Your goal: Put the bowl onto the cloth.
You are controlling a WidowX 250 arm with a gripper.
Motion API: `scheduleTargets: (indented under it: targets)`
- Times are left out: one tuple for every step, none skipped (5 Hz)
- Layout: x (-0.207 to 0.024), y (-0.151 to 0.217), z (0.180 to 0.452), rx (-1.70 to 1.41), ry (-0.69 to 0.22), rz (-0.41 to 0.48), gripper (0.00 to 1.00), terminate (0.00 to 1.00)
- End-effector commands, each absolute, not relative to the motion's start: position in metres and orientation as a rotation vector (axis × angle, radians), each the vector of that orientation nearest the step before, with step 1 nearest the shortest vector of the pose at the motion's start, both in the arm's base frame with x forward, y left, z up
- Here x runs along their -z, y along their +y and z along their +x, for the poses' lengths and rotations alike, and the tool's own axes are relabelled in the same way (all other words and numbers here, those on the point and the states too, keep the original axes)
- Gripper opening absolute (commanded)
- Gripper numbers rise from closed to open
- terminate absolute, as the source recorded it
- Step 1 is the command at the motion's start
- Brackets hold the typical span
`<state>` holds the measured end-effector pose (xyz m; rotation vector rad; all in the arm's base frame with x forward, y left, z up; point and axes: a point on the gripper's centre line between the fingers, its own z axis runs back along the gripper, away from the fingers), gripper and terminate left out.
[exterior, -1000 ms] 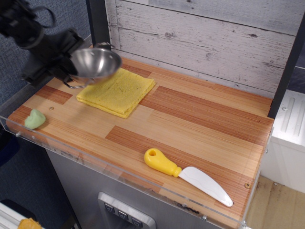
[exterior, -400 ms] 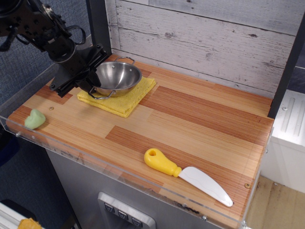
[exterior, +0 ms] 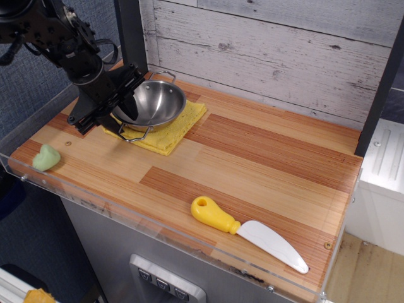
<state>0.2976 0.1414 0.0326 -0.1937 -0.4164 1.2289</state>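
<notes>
The shiny steel bowl (exterior: 156, 103) sits on the yellow cloth (exterior: 172, 131) at the back left of the wooden counter, covering most of it. One wire handle sticks out at the front, the other at the back. My black gripper (exterior: 121, 104) is at the bowl's left rim. One finger reaches inside the bowl and the other stays outside, open around the rim.
A pale green lump (exterior: 46, 158) lies near the front left edge. A knife with a yellow handle (exterior: 214, 216) and a white blade lies near the front edge. A black post (exterior: 131, 31) and a plank wall stand just behind the bowl.
The bowl was held in the air left of the cloth. It has come down and to the right onto the cloth, with the gripper now open at its rim.
</notes>
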Motion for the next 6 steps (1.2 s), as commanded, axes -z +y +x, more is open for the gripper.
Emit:
scheduleTargets:
  targets:
    - [-0.065,0.136,0.3,-1.218,-0.493,-0.215,1.0,0.0]
    - [-0.083,0.135,0.298,-1.213,-0.501,-0.211,1.0,0.0]
    - [-0.107,0.134,0.291,-1.21,-0.531,-0.258,1.0,0.0]
    - [-0.128,0.13,0.278,-1.202,-0.55,-0.281,1.0,0.0]
    - [-0.142,0.116,0.264,-1.156,-0.559,-0.226,1.0,0.0]
    - [-0.142,0.116,0.264,-1.156,-0.559,-0.226,1.0,0.0]
